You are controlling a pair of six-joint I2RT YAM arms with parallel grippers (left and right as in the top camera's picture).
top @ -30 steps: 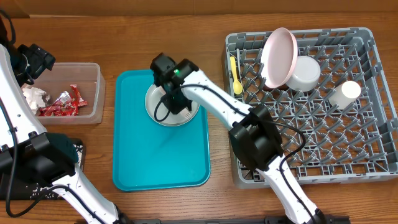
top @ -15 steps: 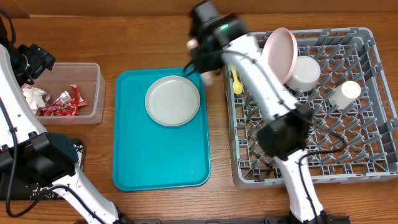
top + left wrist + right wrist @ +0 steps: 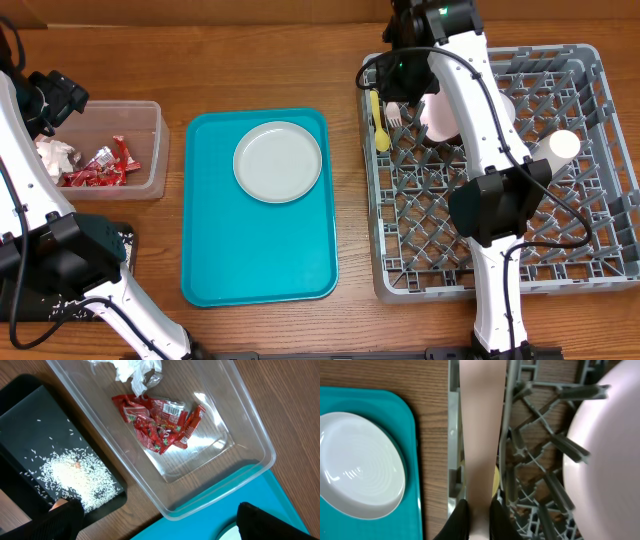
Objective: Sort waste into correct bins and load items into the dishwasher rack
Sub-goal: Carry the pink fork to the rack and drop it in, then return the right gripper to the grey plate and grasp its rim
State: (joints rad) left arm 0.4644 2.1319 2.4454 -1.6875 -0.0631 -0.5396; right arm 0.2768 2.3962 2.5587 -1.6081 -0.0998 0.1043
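Observation:
My right gripper [image 3: 480, 521] is shut on a pale plastic fork [image 3: 480, 435], whose handle runs straight up between the fingers. In the overhead view the fork [image 3: 395, 114] hangs over the back left corner of the grey dishwasher rack [image 3: 600, 62], beside a yellow spoon [image 3: 377, 118]. A pink plate [image 3: 610, 460] stands on edge in the rack to its right. The grey plate [image 3: 278, 161] lies on the teal tray [image 3: 260, 260]. My left gripper [image 3: 162, 525] is open above the clear tub [image 3: 240, 425], which holds red wrappers [image 3: 160, 422] and a napkin [image 3: 135, 370].
A black tray [image 3: 30, 425] with rice grains [image 3: 75, 475] sits beside the tub. A white cup [image 3: 560, 147] stands in the rack, and a whitish bowl [image 3: 505, 105] shows partly behind my right arm. Upright pegs fill the rack floor.
My right arm has swung from the grey plate on the teal tray over to the rack's back left corner, carrying the fork. The left arm has not moved.

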